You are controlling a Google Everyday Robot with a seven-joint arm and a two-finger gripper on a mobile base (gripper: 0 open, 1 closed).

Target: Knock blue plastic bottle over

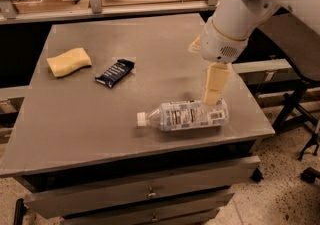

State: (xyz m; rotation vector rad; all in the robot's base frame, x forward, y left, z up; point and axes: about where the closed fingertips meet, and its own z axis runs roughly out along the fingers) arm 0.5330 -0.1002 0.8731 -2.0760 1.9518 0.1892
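Observation:
The blue plastic bottle [186, 115] lies on its side on the grey table [90, 119], near the front right. Its white cap points left and its white-and-dark label faces up. My gripper [213, 94] hangs from the white arm just above the bottle's right end, its cream fingers [216, 83] pointing down and touching or nearly touching the bottle's base end.
A dark snack wrapper [115, 72] lies left of centre. A yellow sponge [69, 61] lies at the far left. The table's right edge is close to the bottle's base. Drawers sit below the front edge. A rail with posts runs behind the table.

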